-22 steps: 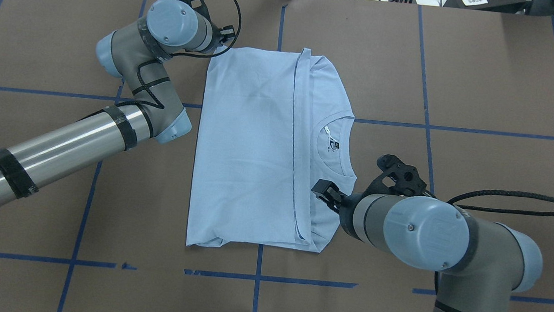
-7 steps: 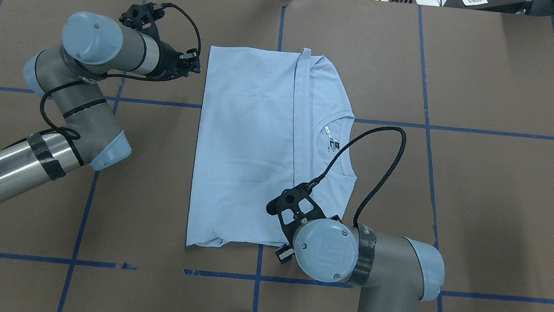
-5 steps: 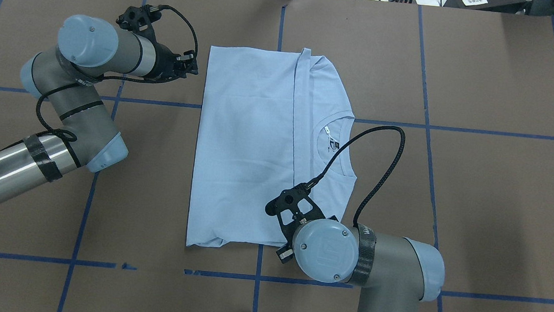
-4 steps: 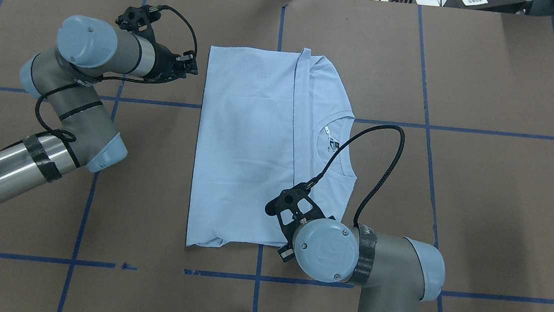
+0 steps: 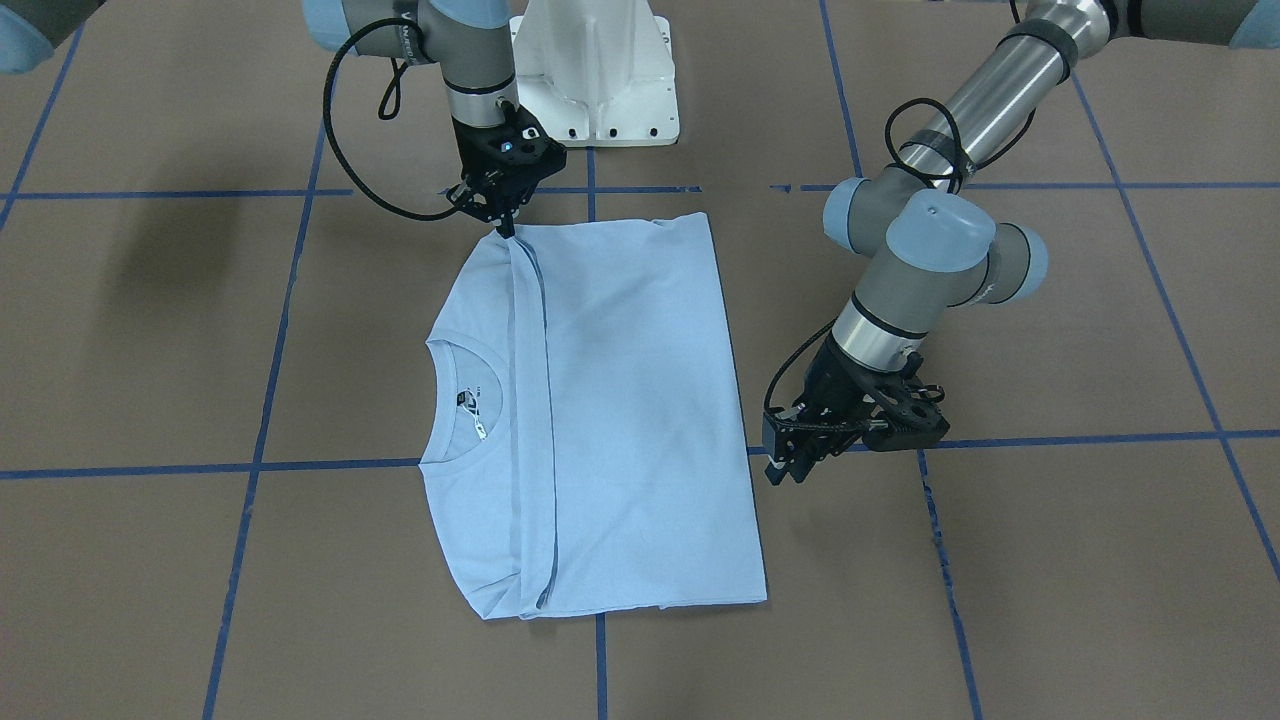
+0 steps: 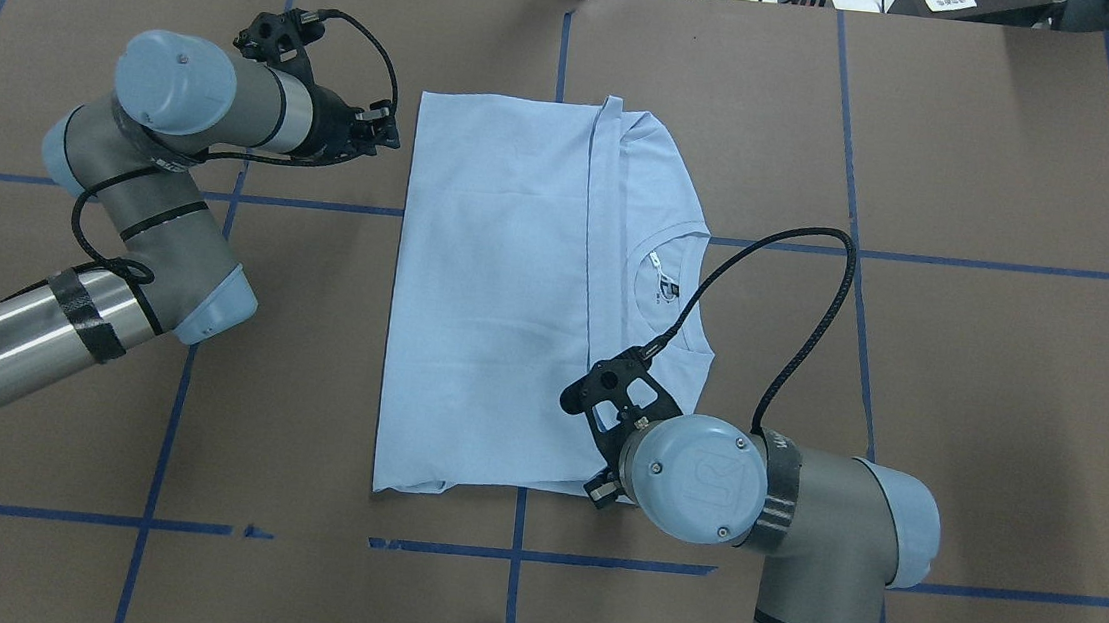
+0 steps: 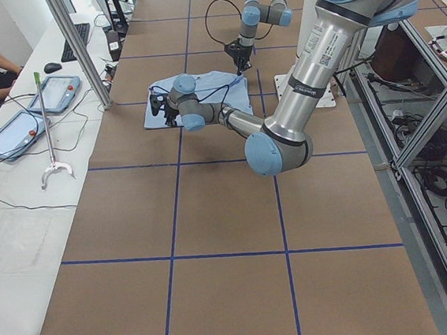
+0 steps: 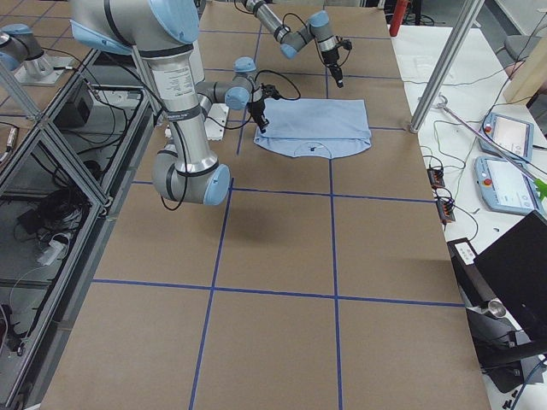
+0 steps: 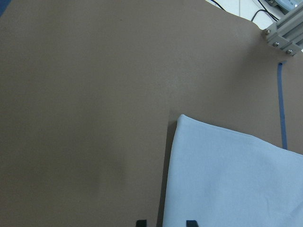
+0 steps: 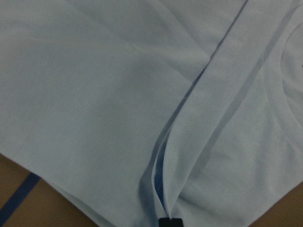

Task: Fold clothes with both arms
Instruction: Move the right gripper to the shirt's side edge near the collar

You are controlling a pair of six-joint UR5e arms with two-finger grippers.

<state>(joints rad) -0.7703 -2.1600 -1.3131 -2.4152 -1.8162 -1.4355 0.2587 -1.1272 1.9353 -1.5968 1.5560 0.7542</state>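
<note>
At the tip of the right gripper [image 5: 507, 225], the fingers are looking pressed together. They seem to be pinching the shirt [image 5: 620, 400] where its folded-over hem [image 10: 213, 90] is meeting the corner nearest them. Its wrist camera is showing the layers gaping a little just ahead of the tip. Outward from there the shirt is lying flat on the table [image 5: 1000, 600], folded so the hem is sitting close to the neck opening.

Diagonally across the cloth from that gripper, the left gripper [image 5: 783, 468] is hanging with its fingers parted and nothing between them. From the front it is sitting just beside the shirt's edge, not touching it as far as I can tell. Its own camera is showing that edge running up between the two fingertips [image 9: 191, 222].

I'm judging this cloth to be light, limp and a bit slippery, so it is likely going to sag and slide rather than hold a shape. Each gripper is best taking every layer at a corner, low against the table, so that both ends are rising evenly.
</note>
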